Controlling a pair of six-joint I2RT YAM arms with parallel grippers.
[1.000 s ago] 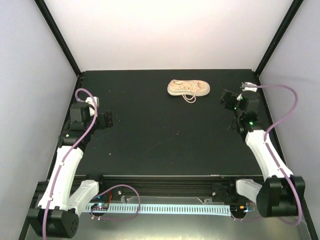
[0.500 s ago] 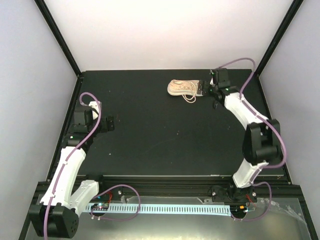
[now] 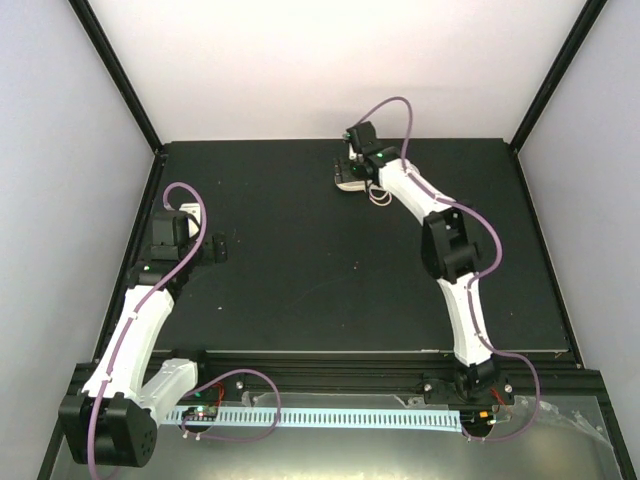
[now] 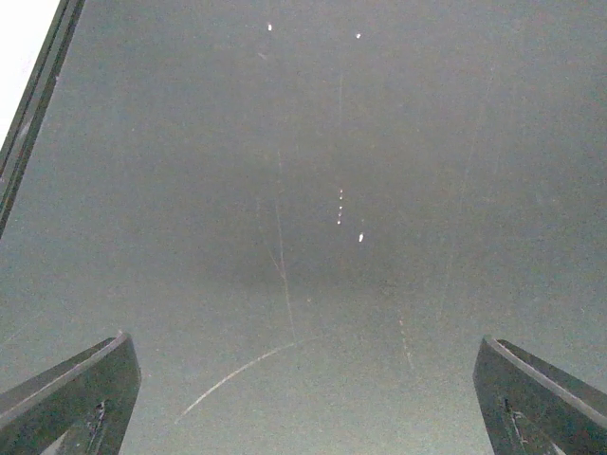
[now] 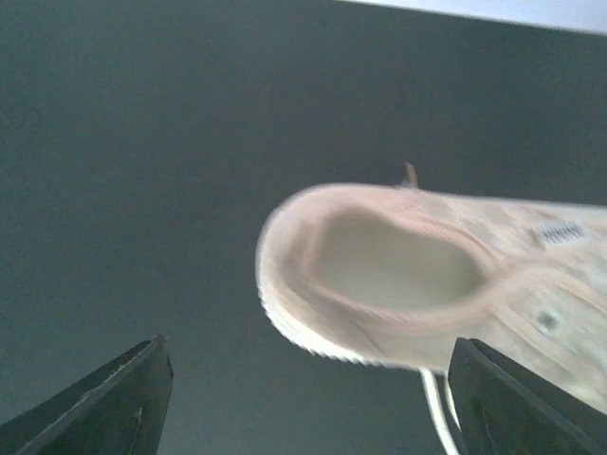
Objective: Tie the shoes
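Observation:
The shoe (image 3: pixel 346 181) is a small pale beige-pink sneaker lying at the far middle of the black table, mostly hidden under my right arm. Its cream laces (image 3: pixel 378 196) trail toward the near side. My right gripper (image 3: pixel 356 168) hangs over the shoe's left end. In the right wrist view the shoe (image 5: pixel 398 275) shows its heel opening, blurred, just ahead of the open right gripper (image 5: pixel 313 403); one lace (image 5: pixel 434 403) runs down beside the right finger (image 5: pixel 531 403). My left gripper (image 3: pixel 218 248) is open at the table's left side, and in its wrist view the left gripper (image 4: pixel 303 403) holds nothing.
White walls close the table on three sides, with black frame posts (image 3: pixel 540 95) at the far corners. The table's left edge (image 4: pixel 33 104) runs close to my left gripper. A perforated white rail (image 3: pixel 330 415) lies along the near edge between the arm bases.
My right arm has swung from the right side of the table to the far middle and now reaches over the shoe. The left arm has hardly moved.

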